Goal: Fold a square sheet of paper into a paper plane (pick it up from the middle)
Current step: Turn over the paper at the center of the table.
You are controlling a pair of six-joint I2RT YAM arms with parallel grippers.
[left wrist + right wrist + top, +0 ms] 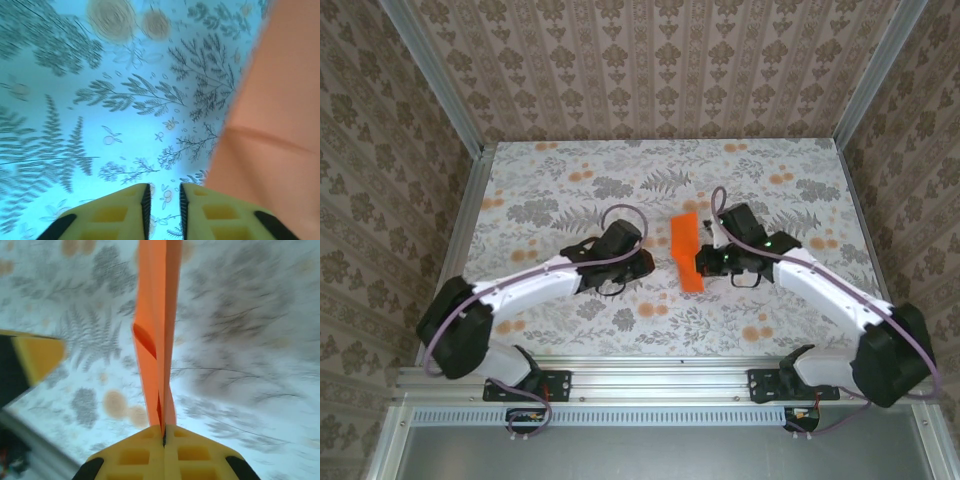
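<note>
While edge-on, paper plane (686, 252) over table (570, 190)

Robot lab test cell, not a home. A white left arm (525, 283) and right arm (825, 290) are bolted side by side to an aluminium rail (660, 372) at the near edge of the table (550, 175), and bare aluminium frame posts (435, 80) box the space in. Table has a floral print cover, and the walls (650, 60) are flat panels in damask-pattern paper.
</note>
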